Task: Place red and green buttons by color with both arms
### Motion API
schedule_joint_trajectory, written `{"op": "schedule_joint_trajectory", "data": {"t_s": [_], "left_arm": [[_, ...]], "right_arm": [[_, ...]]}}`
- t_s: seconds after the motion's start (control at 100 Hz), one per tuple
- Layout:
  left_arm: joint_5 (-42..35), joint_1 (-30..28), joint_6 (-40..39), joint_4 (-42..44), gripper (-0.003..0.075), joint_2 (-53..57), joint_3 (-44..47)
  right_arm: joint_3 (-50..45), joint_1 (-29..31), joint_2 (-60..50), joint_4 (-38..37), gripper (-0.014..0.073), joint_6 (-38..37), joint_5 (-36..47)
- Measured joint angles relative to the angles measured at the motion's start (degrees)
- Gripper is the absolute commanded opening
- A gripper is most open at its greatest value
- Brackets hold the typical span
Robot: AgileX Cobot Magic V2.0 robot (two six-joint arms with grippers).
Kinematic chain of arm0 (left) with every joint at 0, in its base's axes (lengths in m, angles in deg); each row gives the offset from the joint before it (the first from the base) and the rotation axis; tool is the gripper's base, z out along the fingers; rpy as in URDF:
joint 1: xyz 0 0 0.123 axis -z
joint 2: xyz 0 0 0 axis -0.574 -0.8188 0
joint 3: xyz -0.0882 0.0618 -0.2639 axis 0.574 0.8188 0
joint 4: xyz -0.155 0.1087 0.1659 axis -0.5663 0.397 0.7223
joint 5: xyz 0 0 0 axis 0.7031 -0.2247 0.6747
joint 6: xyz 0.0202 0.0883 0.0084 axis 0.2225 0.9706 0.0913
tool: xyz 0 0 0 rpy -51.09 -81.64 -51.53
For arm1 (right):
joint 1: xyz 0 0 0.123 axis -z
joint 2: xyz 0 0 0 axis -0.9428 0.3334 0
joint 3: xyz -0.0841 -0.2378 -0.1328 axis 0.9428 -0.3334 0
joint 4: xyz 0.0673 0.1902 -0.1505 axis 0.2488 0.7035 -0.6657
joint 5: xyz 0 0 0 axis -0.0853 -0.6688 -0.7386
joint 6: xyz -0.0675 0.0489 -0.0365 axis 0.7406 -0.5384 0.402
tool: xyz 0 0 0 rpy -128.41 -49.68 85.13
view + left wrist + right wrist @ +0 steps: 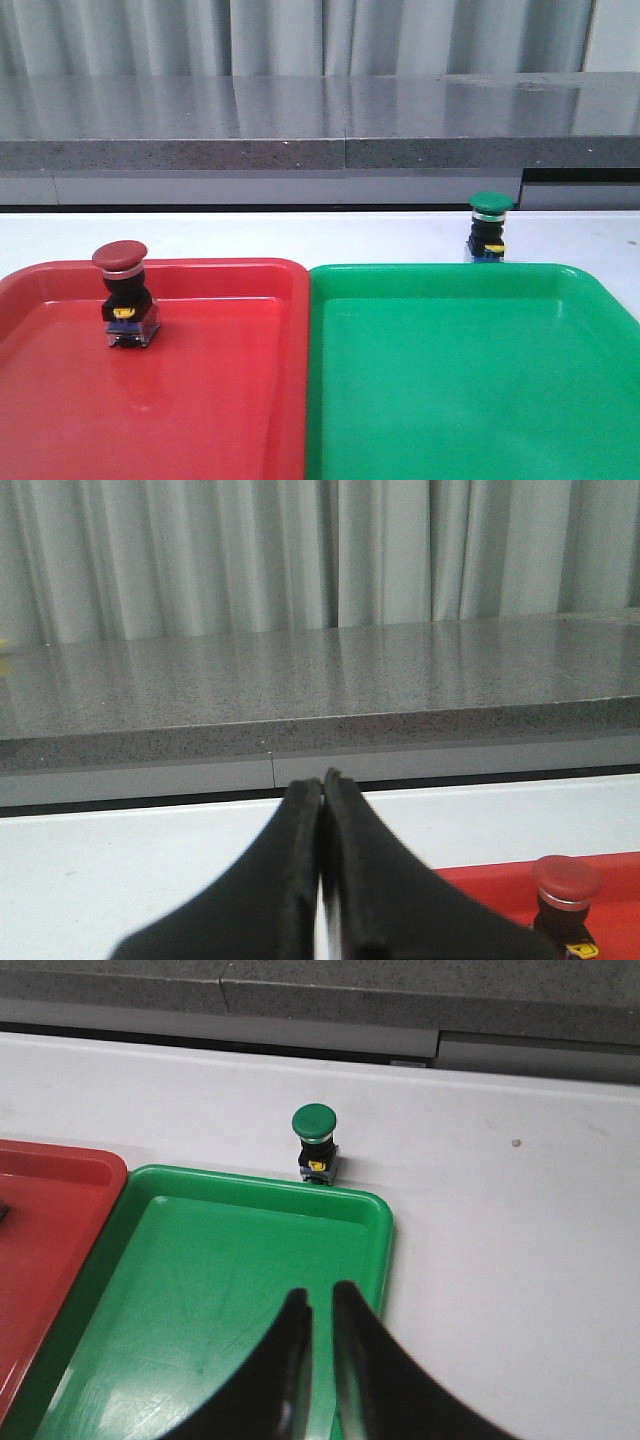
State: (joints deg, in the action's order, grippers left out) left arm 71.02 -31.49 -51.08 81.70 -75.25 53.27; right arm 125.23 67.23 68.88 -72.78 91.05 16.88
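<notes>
The red button (121,268) stands upright inside the red tray (220,390), near its far left corner. On the white table just behind the green tray's (470,390) far rim stands the green button (490,218), outside the tray. Neither gripper shows in the front view. My left gripper (323,778) is shut and empty, hovering by the red tray (480,880) with the red button (566,880) off to one side. My right gripper (320,1292) hangs over the green tray (230,1260), slightly open with nothing between its fingers. The green button (314,1125) lies well beyond its tips.
A grey stone ledge (300,120) runs along the back of the table, with curtains behind it. The two trays sit side by side, rims touching. The red tray's corner (50,1220) shows in the right wrist view. White tabletop (500,1220) lies right of the green tray.
</notes>
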Motion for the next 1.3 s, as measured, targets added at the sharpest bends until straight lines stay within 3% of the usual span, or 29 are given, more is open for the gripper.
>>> {"op": "schedule_joint_trajectory", "data": {"t_s": [0.08, 0.18, 0.56, 1.3], "left_arm": [[0.0, 0.0, 0.0, 0.0, -0.0019, 0.0, 0.0], [0.0, 0.0, 0.0, 0.0, -0.0019, 0.0, 0.0], [0.0, 0.0, 0.0, 0.0, -0.0019, 0.0, 0.0], [0.0, 0.0, 0.0, 0.0, -0.0019, 0.0, 0.0]], "right_arm": [[0.0, 0.0, 0.0, 0.0, 0.0511, 0.0, -0.4], [0.0, 0.0, 0.0, 0.0, 0.0668, 0.0, -0.5], [1.1, 0.0, 3.9, 1.7, 0.0644, 0.0, 1.4], [27.0, -1.2, 49.1, 4.5, 0.0644, 0.0, 4.4]]}}
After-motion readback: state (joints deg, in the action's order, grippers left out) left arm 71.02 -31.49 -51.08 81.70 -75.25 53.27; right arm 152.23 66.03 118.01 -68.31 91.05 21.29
